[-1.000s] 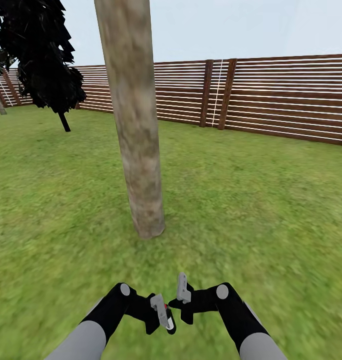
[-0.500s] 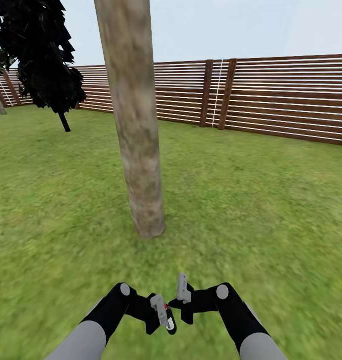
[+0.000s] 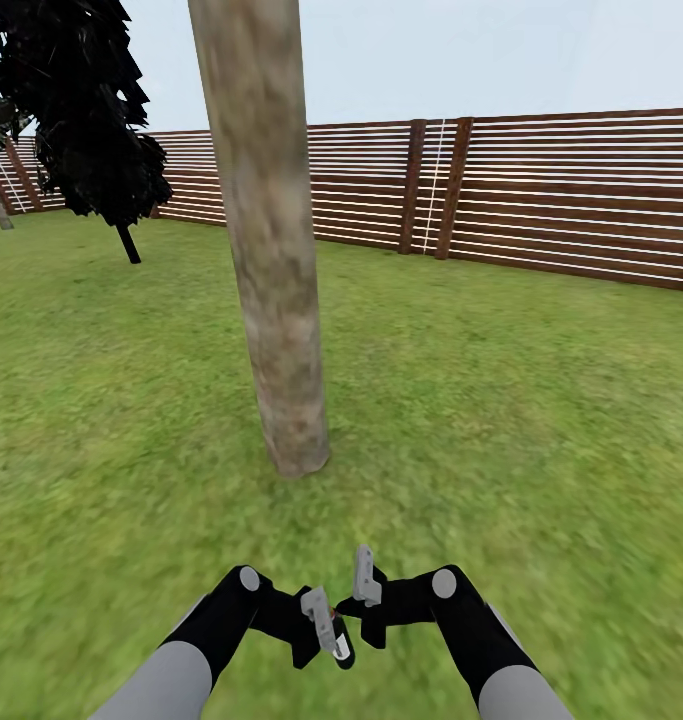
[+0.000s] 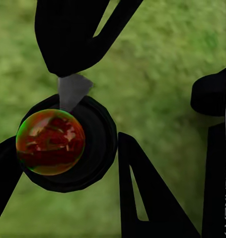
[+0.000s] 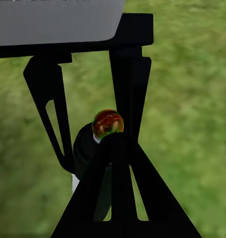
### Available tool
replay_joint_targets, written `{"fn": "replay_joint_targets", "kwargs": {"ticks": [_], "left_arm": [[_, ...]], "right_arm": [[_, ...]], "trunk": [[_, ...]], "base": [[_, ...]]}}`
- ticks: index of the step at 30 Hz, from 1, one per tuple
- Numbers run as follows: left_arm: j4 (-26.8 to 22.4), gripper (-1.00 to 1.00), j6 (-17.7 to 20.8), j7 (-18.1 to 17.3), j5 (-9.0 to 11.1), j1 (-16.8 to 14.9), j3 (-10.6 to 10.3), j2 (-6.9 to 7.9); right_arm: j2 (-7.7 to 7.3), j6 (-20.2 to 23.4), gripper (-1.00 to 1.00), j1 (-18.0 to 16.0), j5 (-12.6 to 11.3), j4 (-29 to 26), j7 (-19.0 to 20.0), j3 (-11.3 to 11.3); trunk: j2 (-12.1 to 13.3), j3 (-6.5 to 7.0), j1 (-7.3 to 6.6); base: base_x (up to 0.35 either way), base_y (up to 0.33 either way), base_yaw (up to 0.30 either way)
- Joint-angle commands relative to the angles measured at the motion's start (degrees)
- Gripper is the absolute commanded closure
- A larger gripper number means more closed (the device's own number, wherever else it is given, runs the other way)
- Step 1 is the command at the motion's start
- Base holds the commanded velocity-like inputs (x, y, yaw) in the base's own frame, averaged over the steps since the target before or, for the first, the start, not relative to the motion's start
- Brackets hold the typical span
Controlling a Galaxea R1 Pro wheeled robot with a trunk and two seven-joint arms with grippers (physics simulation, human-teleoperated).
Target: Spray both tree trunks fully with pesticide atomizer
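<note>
The left end effector (image 3: 324,630) grips a black atomizer with red glossy cap (image 4: 50,142); the right end effector's state I cannot tell; a thick pale mottled trunk (image 3: 271,260) stands beyond on green grass (image 3: 501,400).

Both arms low and bent inward, left pincer (image 3: 321,625) and right pincer (image 3: 364,588) nearly touching.

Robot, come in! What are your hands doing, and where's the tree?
Left gripper shut on sprayer. Right gripper beside it, grip unclear. Tree trunk straight ahead on grass. Path open.

Head camera high, facing trunk (image 3: 271,270); wrist cameras close, probably downward, sharing grass (image 4: 157,64).
</note>
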Motion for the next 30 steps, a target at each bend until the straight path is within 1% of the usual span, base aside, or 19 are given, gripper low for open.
{"fn": "replay_joint_targets", "kwargs": {"ticks": [1, 13, 17, 18, 19, 24, 26, 29, 30], "left_arm": [[-0.1, 1.0, -0.3, -0.3, -0.5, 0.0, 0.5, -0.09], [0.1, 1.0, -0.4, -0.1, -0.6, 0.0, 0.5, -0.09], [0.4, 1.0, -0.4, 0.3, -1.3, 0.1, 0.0, -0.09], [0.4, 1.0, -0.4, 0.3, -1.5, 0.2, 0.0, 0.15], [0.4, 1.0, -0.4, 0.3, -1.7, 0.2, 0.0, 0.87], [0.4, 1.0, -0.3, 0.3, -2.6, 0.5, 0.0, 5.73], [0.3, 1.0, -0.4, 0.3, -3.1, 0.6, 0.0, 8.23], [-0.2, 1.0, -0.5, 0.4, -3.2, 0.7, -0.1, 12.55], [-0.3, 1.0, -0.5, 0.4, -3.2, 0.7, 0.0, 13.96]], "right_arm": [[0.1, -0.3, 1.0, 0.0, 0.4, -0.1, 0.3, -0.4], [0.1, -0.4, 1.0, 0.0, 0.4, -0.1, 0.3, -0.4], [0.1, -0.4, 1.0, 0.0, 0.4, -0.1, 0.3, -0.4], [0.1, -0.4, 1.0, 0.0, 0.4, -0.1, 0.3, -0.4], [0.1, -0.4, 1.0, 0.0, 0.4, -0.1, 0.3, -0.4], [0.1, -0.4, 1.0, 0.0, 0.4, -0.1, 0.3, -0.4], [0.1, -0.4, 1.0, 0.0, 0.4, -0.1, 0.3, -0.4], [0.1, -0.4, 1.0, 0.0, 0.4, 0.0, 0.3, -0.4], [0.1, -0.4, -1.0, 0.0, 0.4, 0.0, 0.3, -0.4]], "trunk": [[0.0, -0.05, -0.01], [0.0, -0.05, -0.01], [0.0, -0.05, -0.01], [0.0, -0.05, -0.01], [0.0, -0.05, -0.01], [0.0, -0.05, -0.01], [0.0, -0.05, -0.01], [0.0, -0.05, -0.01], [0.0, -0.05, -0.01]], "base": [[0.0, 0.0, 0.0], [0.0, 0.0, 0.0], [0.0, 0.0, 0.0], [0.0, 0.0, 0.0], [0.0, 0.0, 0.0], [0.0, 0.0, 0.0], [0.0, 0.0, 0.0], [0.0, 0.0, 0.0], [0.0, 0.0, 0.0]]}}
